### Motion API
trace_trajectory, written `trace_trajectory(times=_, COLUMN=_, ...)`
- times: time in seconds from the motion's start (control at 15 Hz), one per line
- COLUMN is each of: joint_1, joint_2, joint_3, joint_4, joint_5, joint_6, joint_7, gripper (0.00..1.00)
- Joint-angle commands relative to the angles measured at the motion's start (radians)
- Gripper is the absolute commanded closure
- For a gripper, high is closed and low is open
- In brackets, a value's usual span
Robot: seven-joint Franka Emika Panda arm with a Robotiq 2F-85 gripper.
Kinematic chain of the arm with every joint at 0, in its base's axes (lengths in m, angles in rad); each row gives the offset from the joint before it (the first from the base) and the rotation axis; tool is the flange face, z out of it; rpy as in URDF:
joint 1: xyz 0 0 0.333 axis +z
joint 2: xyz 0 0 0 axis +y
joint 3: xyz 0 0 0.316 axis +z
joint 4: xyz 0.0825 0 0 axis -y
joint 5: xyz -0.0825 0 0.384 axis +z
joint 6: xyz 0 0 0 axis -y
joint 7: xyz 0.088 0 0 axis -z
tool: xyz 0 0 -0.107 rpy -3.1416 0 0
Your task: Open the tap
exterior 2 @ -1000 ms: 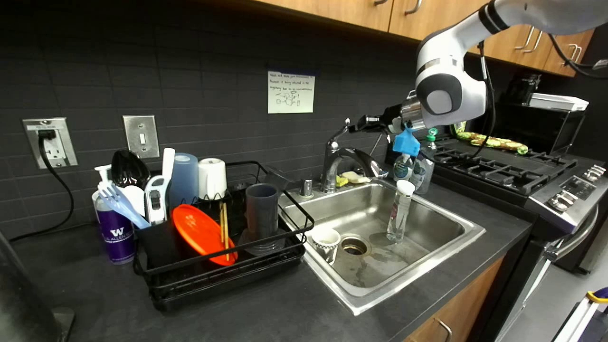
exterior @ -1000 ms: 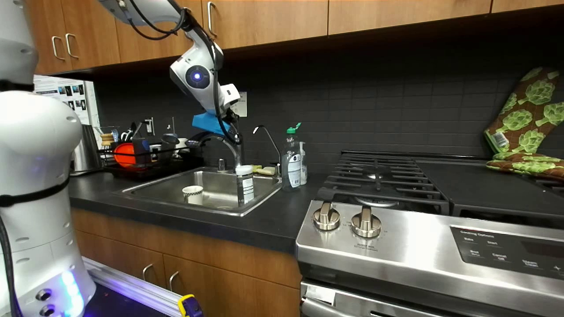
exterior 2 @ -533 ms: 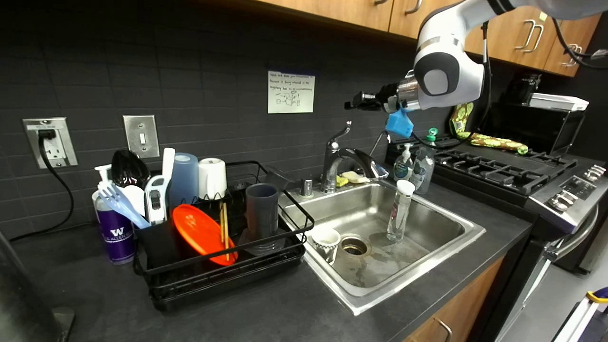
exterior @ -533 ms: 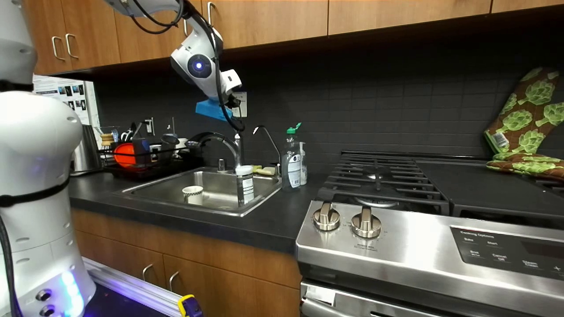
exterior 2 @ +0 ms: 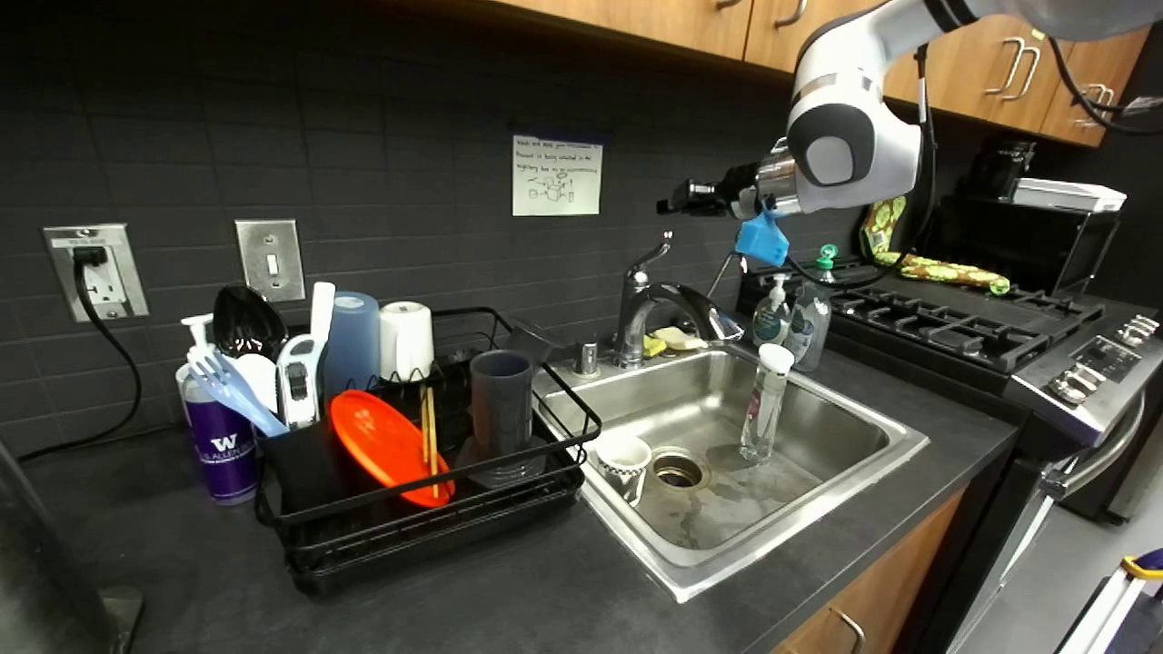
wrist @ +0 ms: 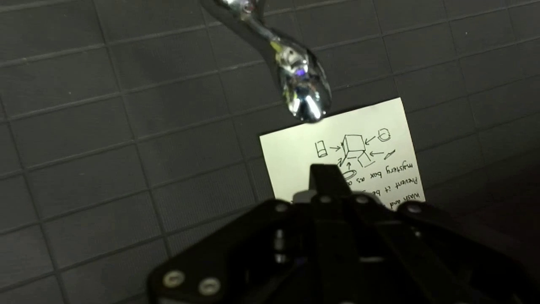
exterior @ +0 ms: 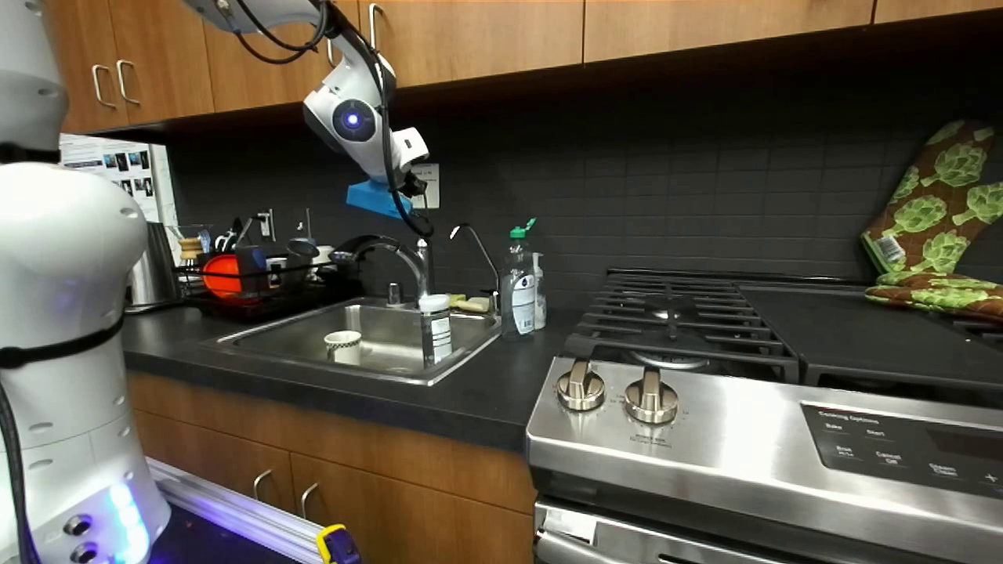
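- Metal tap [exterior 2: 636, 313], silver: behind the sink [exterior 2: 745, 486]; its lever [exterior 2: 650, 257] slants upward, no water visible.
- Black tool [wrist: 324, 171]: closed on nothing; held above the lever, apart, presumably for pushing rather than grasping.
- Capped bottle [exterior 2: 766, 404], cup [exterior 2: 623, 463]: in the sink, perhaps awaiting water; hardly obstructive.
- Black cable [exterior: 386, 153]: dangling loop; could snag.

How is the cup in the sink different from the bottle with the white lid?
The bottle is tall and skinny; the cup is short and stubby. The bottle is see-through; the cup is white with a dark checked pattern. Both are in the sink.
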Motion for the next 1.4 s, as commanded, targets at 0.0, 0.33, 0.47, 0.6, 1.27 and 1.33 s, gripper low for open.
trace_trajectory(times=0.0, joint_1=0.003, joint_2=-0.042, joint_3=0.002, joint_4=-0.053, joint_5=-0.024, joint_6=0.040, joint_7=0.041, gripper=1.00)
trace_trajectory(times=0.33, joint_1=0.003, joint_2=-0.082, joint_3=0.004, joint_4=-0.096, joint_5=0.008, joint_6=0.128, joint_7=0.019, gripper=1.00)
trace_trajectory(times=0.47, joint_1=0.007, joint_2=-0.097, joint_3=0.010, joint_4=-0.109, joint_5=0.007, joint_6=0.202, joint_7=0.025, gripper=1.00)
trace_trajectory(times=0.6, joint_1=0.012, joint_2=-0.109, joint_3=0.013, joint_4=-0.129, joint_5=-0.011, joint_6=0.245, joint_7=0.040, gripper=1.00)
trace_trajectory(times=1.27, joint_1=0.043, joint_2=-0.059, joint_3=0.020, joint_4=-0.097, joint_5=0.005, joint_6=0.252, joint_7=0.039, gripper=1.00)
trace_trajectory(times=1.33, joint_1=0.044, joint_2=-0.053, joint_3=0.020, joint_4=-0.095, joint_5=0.001, joint_6=0.245, joint_7=0.044, gripper=1.00)
